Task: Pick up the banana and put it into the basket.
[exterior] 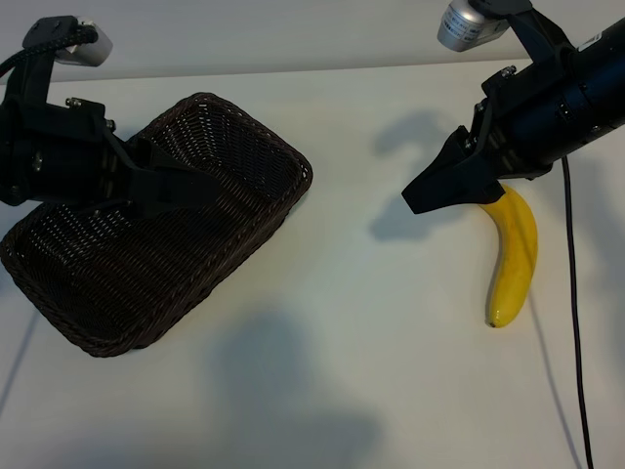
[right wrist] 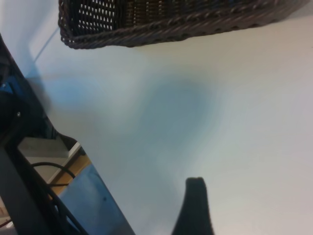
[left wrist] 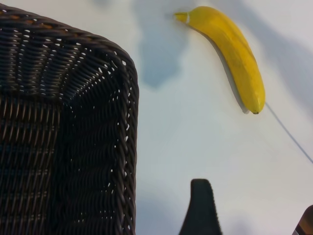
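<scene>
Banana (exterior: pixel 514 256) lies flat on white table (exterior: pixel 371 322), right side of exterior view, stem end tucked under right gripper (exterior: pixel 422 198), which hangs above it w/ fingers spread, nothing held. Basket (exterior: pixel 156 234) sits well apart at left, holding nothing, low wicker wall toward the banana. Left gripper (exterior: pixel 210 189) hovers over basket's interior, fingers spread too, holding nothing. Thin dark cable (exterior: pixel 576 322) runs past banana. Tabletop plain, matte, soft shadows. Right wrist view: table edge, dark frame (right wrist: pixel 19 196) & floor below.
</scene>
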